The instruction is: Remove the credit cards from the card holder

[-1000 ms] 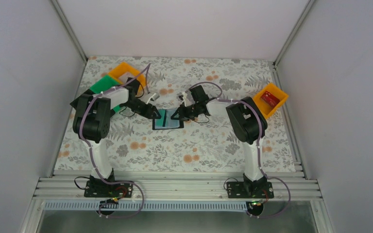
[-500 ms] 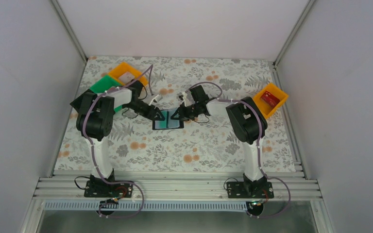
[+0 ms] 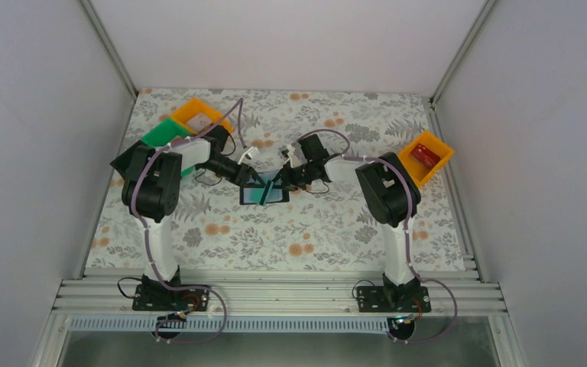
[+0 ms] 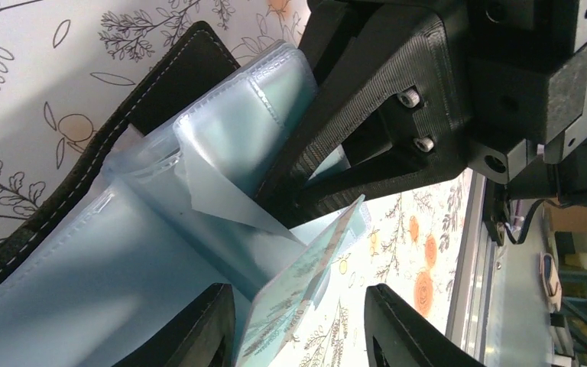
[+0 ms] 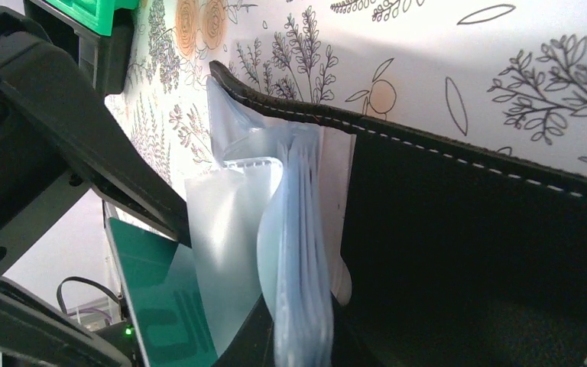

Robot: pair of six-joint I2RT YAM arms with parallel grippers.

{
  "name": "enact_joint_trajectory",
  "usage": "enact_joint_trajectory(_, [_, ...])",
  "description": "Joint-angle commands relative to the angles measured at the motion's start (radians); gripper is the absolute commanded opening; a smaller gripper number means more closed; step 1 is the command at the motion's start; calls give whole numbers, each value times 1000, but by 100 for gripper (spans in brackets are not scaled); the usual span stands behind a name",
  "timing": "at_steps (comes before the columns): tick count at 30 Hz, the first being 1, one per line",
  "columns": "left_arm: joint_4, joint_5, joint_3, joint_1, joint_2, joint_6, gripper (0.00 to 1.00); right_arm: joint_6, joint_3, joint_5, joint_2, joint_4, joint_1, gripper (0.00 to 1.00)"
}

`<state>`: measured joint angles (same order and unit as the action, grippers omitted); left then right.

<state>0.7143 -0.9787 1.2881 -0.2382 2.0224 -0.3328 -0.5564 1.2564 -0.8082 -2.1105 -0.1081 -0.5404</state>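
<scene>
**A:** Two cards to account for. Where are they?

**B:** The red card (image 3: 426, 155) lies in the orange bin (image 3: 438, 170) at the table's (image 3: 313, 229) far right, and only the top view shows it. The teal card (image 3: 267, 191) is at the middle, over the open card holder (image 3: 282, 196).

**A:** Which way do they run?

**B:** The holder lies flat, long axis left to right. The teal card stands tilted on edge, its length slanting from near-left to far-right.

**A:** And the grippers?

**B:** The left gripper (image 3: 257, 183) has its jaws half apart, with the teal card standing slantwise between them, not yet gripped. The right gripper (image 3: 280, 182) is pinched together on the holder's clear sleeves (image 5: 294, 252).

**A:** What do the wrist cameras add?

**B:** From above, the card is only a thin sliver. The right wrist shows its green face. The left wrist shows a pale patterned face and the sleeves fanned out.
</scene>
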Motion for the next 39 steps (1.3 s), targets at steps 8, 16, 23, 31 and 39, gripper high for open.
enact_joint_trajectory(8, [-7,-58,-4,-17,15,-50,3,-6,-20,16,-11,19,-4,4])
enact_joint_trajectory(16, [94,-40,30,-7,-58,-148,2,2,-20,23,1,5,-2,4])
enact_joint_trajectory(23, [207,224,168,18,-290,-267,3,26,7,92,22,-78,0,14])
enact_joint_trajectory(31, [413,282,380,19,-395,-316,2,38,9,266,159,-161,48,61])
enact_joint_trajectory(39, [573,191,690,18,-436,-290,2,202,94,408,413,-308,76,81])
